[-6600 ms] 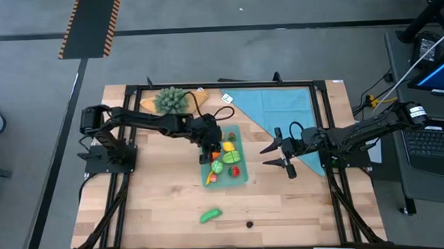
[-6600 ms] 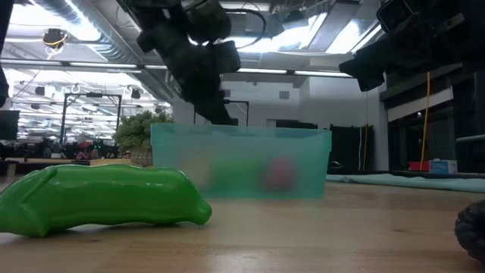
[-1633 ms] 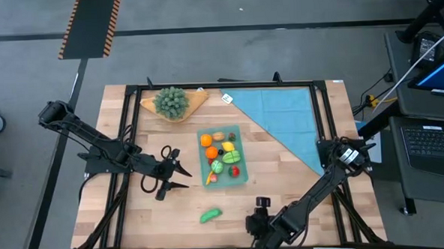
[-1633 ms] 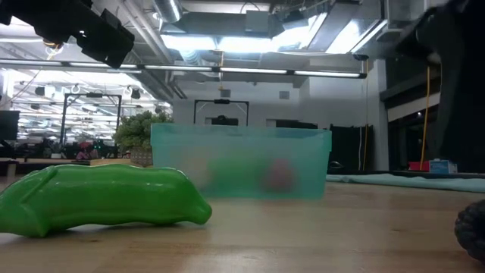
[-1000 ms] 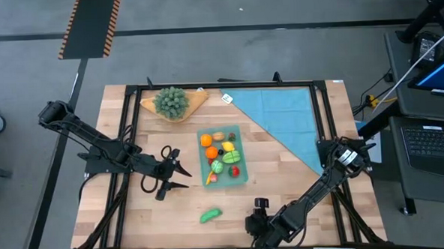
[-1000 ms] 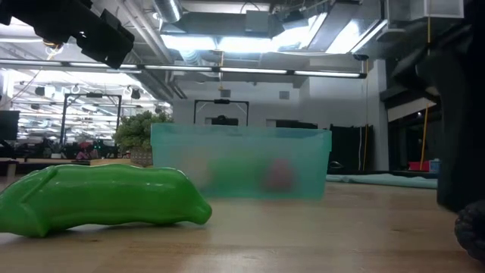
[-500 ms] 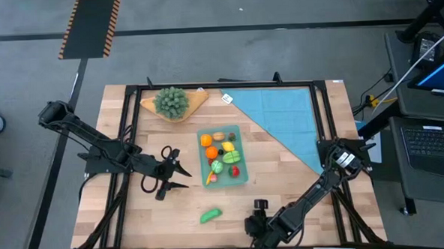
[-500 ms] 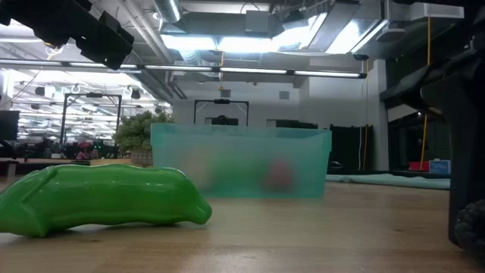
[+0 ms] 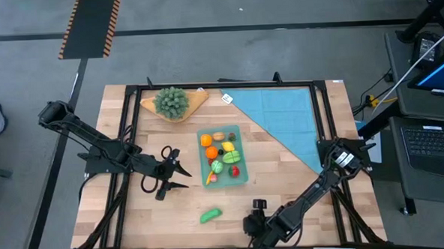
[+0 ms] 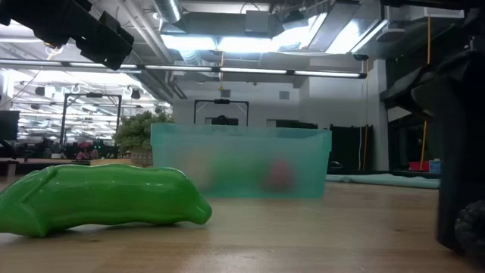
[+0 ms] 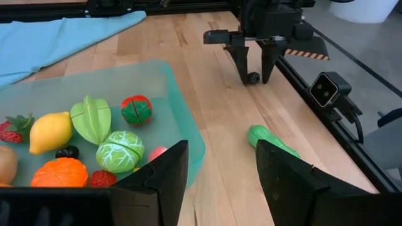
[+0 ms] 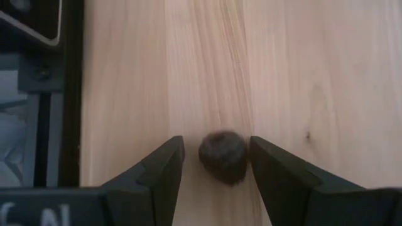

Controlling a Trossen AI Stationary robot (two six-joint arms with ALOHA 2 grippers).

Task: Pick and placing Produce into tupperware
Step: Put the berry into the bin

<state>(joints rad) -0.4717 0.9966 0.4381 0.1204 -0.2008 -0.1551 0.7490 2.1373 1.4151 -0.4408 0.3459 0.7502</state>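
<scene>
The teal tupperware [image 9: 241,176] sits mid-table holding several pieces of produce: orange, yellow, green and red [image 11: 94,135]. A green pea pod [image 9: 210,215] lies on the wood nearer the front edge. A small dark round piece [image 12: 223,157] rests on the table by the front edge. My right gripper [image 12: 217,149] stands open over it, pointing steeply down, one finger on each side. It also shows in the left wrist view [image 11: 254,69]. My left gripper [image 9: 178,177] waits open, left of the tupperware. My right gripper straddles the dark round piece from above, and the piece rests on the table. One finger [image 12: 169,169] stands clear of it. The other finger [image 12: 267,169] is right against its side [image 12: 244,158], and I cannot tell whether they touch.
A bushy green bunch [image 9: 171,100] lies on a tan board at the far left, and a light-blue cloth [image 9: 281,111] covers the far right. Black frame rails [image 9: 123,189] run along the table's sides. The table's front edge is just in front of the right gripper.
My right gripper has sunk far toward the table. In the low view its dark finger now reaches down beside the dark piece. The gap between its fingers is unchanged, and my left gripper has risen and opened wider.
</scene>
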